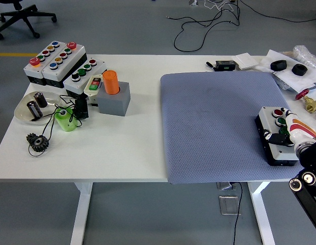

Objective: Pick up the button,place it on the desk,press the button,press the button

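White table [122, 148], grey mat [214, 122] across its right half, button box [277, 135] at the mat's right edge near the front, right hand [288, 133] lying over it with fingers [272, 136] curled onto its top, gripping the box

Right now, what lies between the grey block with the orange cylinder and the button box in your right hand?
Head view: only bare white table and blue-grey mat between grey block and button box.

Bright, even overhead light fills the room; the white table [122, 148] is close to glare, and shadows fall soft and short beside the grey block [114, 99]. Focus is sharp throughout, with slight bowing at the edges.
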`<action>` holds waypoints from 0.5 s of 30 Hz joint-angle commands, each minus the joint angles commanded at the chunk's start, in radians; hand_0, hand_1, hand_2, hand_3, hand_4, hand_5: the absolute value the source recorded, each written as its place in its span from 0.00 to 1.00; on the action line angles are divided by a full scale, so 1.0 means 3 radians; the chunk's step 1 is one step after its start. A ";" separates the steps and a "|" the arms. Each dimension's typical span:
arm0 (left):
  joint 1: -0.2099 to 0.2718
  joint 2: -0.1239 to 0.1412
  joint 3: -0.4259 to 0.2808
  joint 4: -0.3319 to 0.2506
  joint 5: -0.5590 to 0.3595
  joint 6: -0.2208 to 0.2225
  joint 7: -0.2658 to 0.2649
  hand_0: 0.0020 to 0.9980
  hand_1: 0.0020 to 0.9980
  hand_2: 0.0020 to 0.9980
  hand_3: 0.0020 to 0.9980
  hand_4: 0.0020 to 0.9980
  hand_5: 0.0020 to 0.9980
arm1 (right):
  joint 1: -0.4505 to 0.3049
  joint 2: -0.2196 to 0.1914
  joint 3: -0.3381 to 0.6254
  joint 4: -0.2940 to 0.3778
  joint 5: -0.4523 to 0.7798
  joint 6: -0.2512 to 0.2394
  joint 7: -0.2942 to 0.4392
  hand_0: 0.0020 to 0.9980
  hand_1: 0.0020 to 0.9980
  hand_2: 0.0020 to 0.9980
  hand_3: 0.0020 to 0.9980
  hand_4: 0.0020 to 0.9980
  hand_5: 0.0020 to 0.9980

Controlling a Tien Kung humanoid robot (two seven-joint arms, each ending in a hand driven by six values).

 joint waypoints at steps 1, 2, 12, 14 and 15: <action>-0.0001 0.0001 0.0001 0.0001 0.0000 0.0000 0.0001 0.63 0.60 0.58 0.56 0.36 1.00 | 0.0004 -0.0008 -0.0005 0.0003 -0.0002 -0.0004 0.0000 0.52 0.43 0.51 0.89 0.61 0.00; -0.0001 0.0001 0.0001 0.0001 0.0000 0.0000 0.0001 0.63 0.60 0.58 0.56 0.36 1.00 | 0.0007 -0.0012 -0.0008 0.0003 0.0003 -0.0003 0.0000 0.52 0.43 0.51 0.89 0.61 0.00; -0.0003 0.0003 -0.0014 -0.0001 0.0017 -0.0001 0.0005 0.63 0.60 0.58 0.56 0.36 1.00 | 0.0028 -0.0050 -0.0068 0.0005 0.0146 0.0094 0.0000 0.41 0.36 0.43 0.73 0.61 0.00; -0.0004 0.0004 -0.0013 0.0000 0.0018 -0.0001 0.0006 0.63 0.60 0.58 0.56 0.36 1.00 | 0.0044 -0.0074 -0.0100 0.0022 0.0171 0.0059 0.0000 0.41 0.36 0.43 0.73 0.61 0.00; -0.0004 0.0004 -0.0012 0.0000 0.0019 -0.0001 0.0006 0.63 0.60 0.58 0.56 0.36 1.00 | 0.0048 -0.0080 -0.0108 0.0025 0.0176 0.0050 0.0000 0.41 0.36 0.43 0.73 0.61 0.00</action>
